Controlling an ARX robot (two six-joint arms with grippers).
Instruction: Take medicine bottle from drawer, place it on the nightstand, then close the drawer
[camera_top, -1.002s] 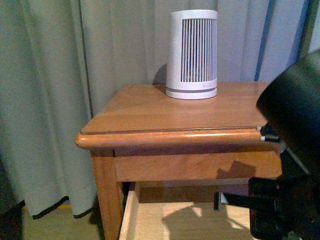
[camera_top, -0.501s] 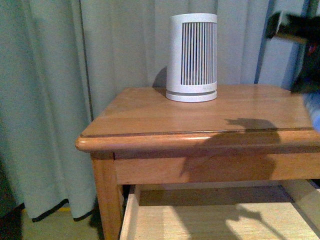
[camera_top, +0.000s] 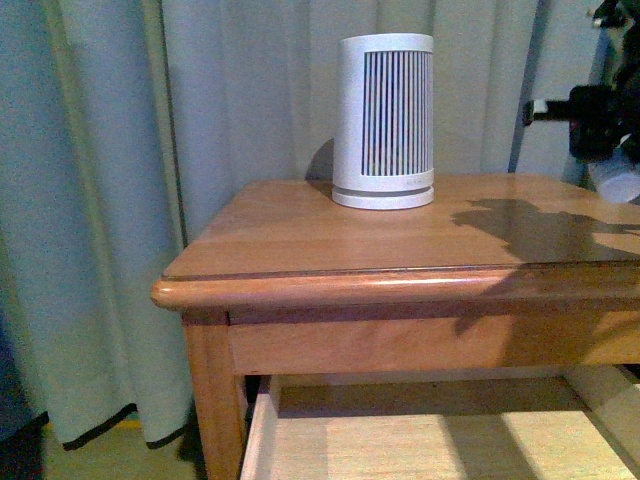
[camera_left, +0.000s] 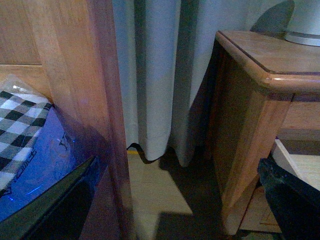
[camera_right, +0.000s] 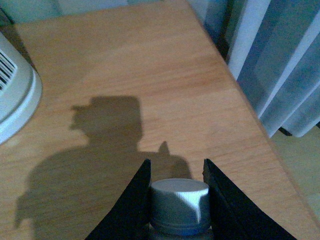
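The medicine bottle (camera_right: 179, 205), white with a ribbed cap, is clamped between the two black fingers of my right gripper (camera_right: 176, 164), which is shut on it. It hangs above the right part of the nightstand (camera_right: 150, 75) top, casting a shadow there. In the front view the right gripper (camera_top: 603, 140) and the bottle (camera_top: 620, 182) show at the right edge, above the nightstand (camera_top: 330, 235). The drawer (camera_top: 430, 440) below the top stands pulled open, and the part I see holds nothing. My left gripper (camera_left: 170, 205) is open beside the nightstand (camera_left: 250, 125), holding nothing.
A tall white device with vertical slats (camera_top: 385, 120) stands at the back of the nightstand top. Grey curtains (camera_top: 120, 200) hang behind and to the left. In the left wrist view a wooden post (camera_left: 80, 80) and checked cloth (camera_left: 20, 120) are close by.
My right arm has risen from in front of the open drawer to above the nightstand's right side, carrying the bottle. Its shadow now falls on the top.
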